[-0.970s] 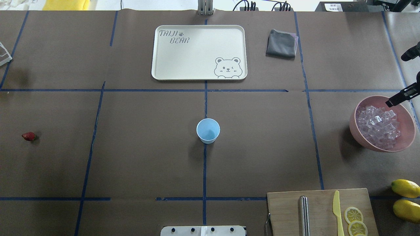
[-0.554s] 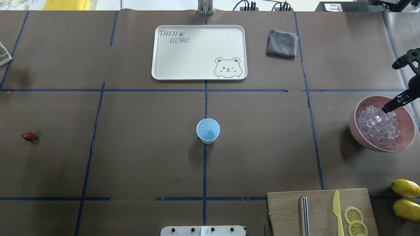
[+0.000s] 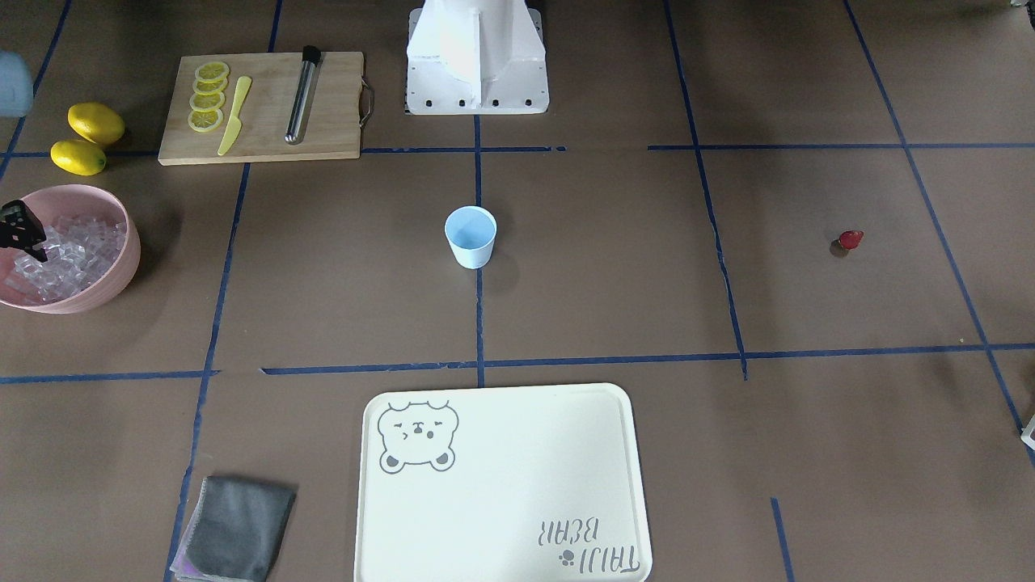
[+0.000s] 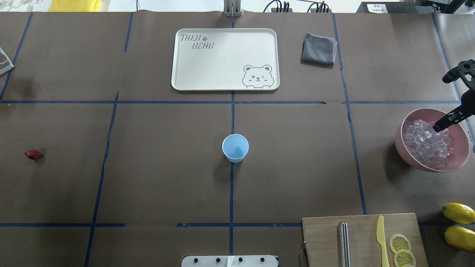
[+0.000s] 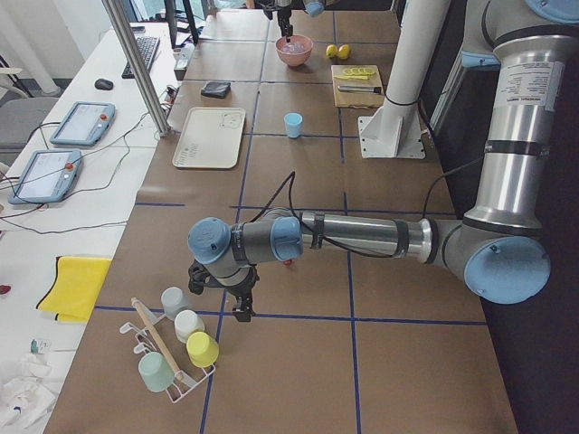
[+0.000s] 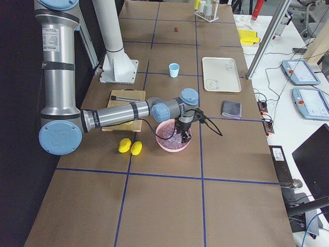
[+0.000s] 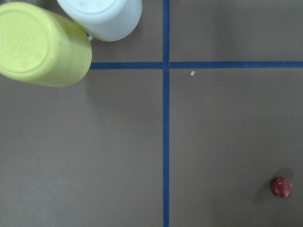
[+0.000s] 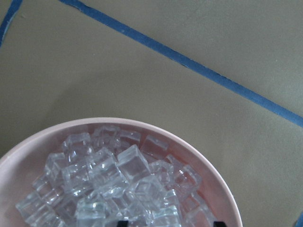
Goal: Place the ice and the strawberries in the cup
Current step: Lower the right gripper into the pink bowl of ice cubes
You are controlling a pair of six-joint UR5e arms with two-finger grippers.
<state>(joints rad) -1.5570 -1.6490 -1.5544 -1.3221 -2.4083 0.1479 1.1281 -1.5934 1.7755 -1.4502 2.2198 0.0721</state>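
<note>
The light-blue cup [image 4: 235, 147] stands upright and empty at the table's middle, also in the front view [image 3: 470, 235]. The ice [image 4: 426, 142] fills a pink bowl [image 4: 399, 137] at the right. My right gripper [image 8: 169, 222] is open just above the ice [image 8: 118, 175], with its fingertips spread over the cubes; it also shows in the front view [image 3: 23, 238]. The strawberry [image 4: 32, 154] lies alone at the far left and shows in the left wrist view [image 7: 281, 187]. My left gripper [image 5: 233, 303] hangs near the strawberry; I cannot tell whether it is open or shut.
A cream tray [image 4: 225, 59] and a grey cloth [image 4: 318, 49] lie at the back. A cutting board [image 4: 363, 241] with a yellow knife, lemon slices and a metal rod is at the front right, beside two lemons [image 4: 459, 226]. A cup rack [image 5: 172, 348] stands by the left gripper.
My right gripper has come lower over the pink bowl, with its fingertip now at the ice. Cup and strawberry have not moved.
</note>
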